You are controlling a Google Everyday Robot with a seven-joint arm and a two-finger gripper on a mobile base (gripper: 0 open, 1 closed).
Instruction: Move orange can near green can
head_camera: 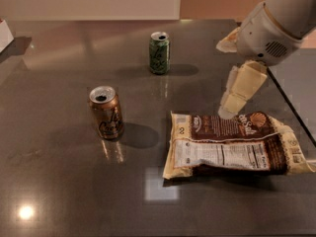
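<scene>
The orange can (106,112) stands upright at the left middle of the dark table (59,181), its top open. The green can (159,53) stands upright farther back, near the table's middle, well apart from the orange can. My gripper (223,80) hangs over the right part of the table, above the top edge of a snack bag and to the right of both cans. Its cream fingers (240,89) are spread apart and hold nothing. The lower fingertip is just above the bag.
A large brown and cream snack bag (232,144) lies flat at the right front, to the right of the orange can. The table's right edge (291,105) runs close behind the arm. A white object (5,33) sits at the far left edge.
</scene>
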